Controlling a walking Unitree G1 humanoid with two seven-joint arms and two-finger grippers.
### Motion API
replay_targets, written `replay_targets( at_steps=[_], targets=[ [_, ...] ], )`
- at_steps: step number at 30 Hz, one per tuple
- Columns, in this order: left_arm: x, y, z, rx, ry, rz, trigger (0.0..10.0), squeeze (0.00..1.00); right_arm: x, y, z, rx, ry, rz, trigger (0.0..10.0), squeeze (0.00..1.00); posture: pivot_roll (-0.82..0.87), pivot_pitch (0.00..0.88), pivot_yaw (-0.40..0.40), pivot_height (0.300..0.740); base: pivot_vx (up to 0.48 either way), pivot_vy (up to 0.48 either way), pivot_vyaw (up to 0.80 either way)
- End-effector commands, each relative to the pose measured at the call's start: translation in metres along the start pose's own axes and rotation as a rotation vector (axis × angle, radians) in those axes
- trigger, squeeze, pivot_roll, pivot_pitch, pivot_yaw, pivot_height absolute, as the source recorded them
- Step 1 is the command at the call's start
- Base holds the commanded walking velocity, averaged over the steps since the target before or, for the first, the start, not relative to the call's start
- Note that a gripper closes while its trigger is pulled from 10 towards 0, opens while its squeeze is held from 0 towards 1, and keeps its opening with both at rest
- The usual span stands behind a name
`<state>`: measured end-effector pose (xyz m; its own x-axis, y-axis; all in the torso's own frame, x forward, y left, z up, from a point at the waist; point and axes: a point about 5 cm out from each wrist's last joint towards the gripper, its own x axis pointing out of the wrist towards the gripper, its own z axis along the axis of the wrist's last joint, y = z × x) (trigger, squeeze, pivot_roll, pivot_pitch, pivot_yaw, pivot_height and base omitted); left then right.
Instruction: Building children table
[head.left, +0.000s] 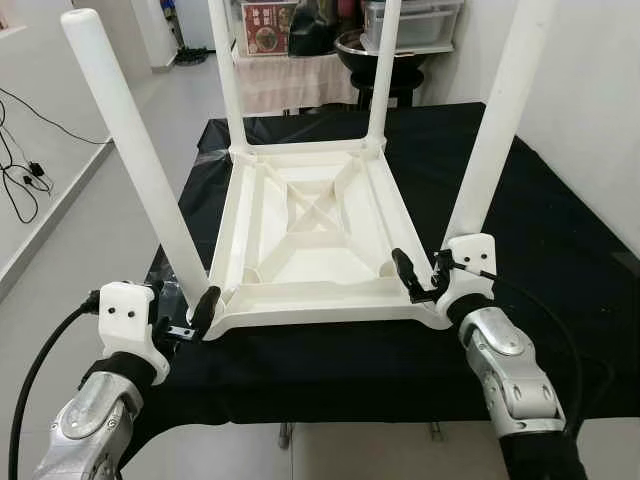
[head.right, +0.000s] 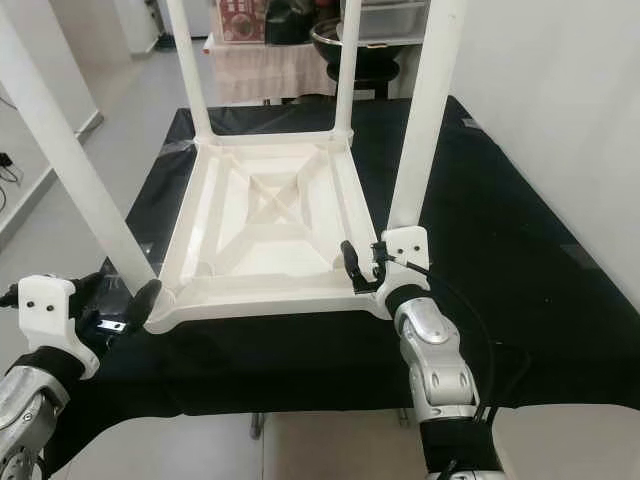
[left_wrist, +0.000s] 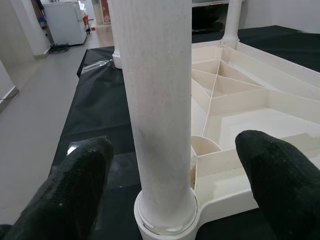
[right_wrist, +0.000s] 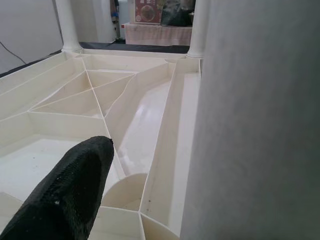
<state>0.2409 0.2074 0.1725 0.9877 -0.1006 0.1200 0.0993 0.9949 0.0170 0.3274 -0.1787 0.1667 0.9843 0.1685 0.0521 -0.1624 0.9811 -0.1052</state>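
A white plastic children's table (head.left: 300, 215) lies upside down on a black-covered worktop (head.left: 560, 230), with all its legs standing upright. My left gripper (head.left: 190, 315) is at the near-left corner. In the left wrist view it is open, and its two black fingertips (left_wrist: 75, 185) stand on either side of the near-left leg (left_wrist: 157, 100) with gaps. My right gripper (head.left: 425, 280) is at the near-right leg (head.left: 500, 120). One finger (right_wrist: 75, 190) reaches over the ribbed underside, apart from the leg (right_wrist: 255, 120). The other finger is hidden behind that leg.
Behind the worktop stands a cloth-covered stand (head.left: 290, 80) with boxes and a dark bowl (head.left: 375, 50). Cables (head.left: 20, 170) lie on the floor to the left. A white wall runs close along the right. The worktop's near edge (head.left: 320, 410) is just below my wrists.
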Motion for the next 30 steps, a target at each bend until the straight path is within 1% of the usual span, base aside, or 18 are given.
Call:
replay_targets(
  at_steps=[1, 19, 30],
  targets=[
    [-0.0030, 0.0050, -0.0007, 0.015, 0.021, 0.004, 10.0, 0.00, 0.0002, 0.0066, 0.0029, 0.003, -0.020, 0.029, 10.0, 0.00, 0.03, 0.116, 0.038, 0.740, 0.322, 0.000, 0.00],
    [-0.0033, 0.0052, -0.0003, 0.018, 0.021, 0.000, 10.0, 0.00, -0.0007, 0.0075, 0.0030, 0.012, -0.027, 0.038, 10.0, 0.00, 0.03, 0.118, 0.042, 0.740, 0.342, 0.000, 0.00],
    [-0.0036, 0.0049, 0.0004, 0.021, 0.019, -0.007, 10.0, 0.00, -0.0046, 0.0087, 0.0083, 0.039, -0.075, 0.077, 10.0, 0.00, 0.03, 0.120, 0.044, 0.740, 0.367, 0.000, 0.00]
  ],
)
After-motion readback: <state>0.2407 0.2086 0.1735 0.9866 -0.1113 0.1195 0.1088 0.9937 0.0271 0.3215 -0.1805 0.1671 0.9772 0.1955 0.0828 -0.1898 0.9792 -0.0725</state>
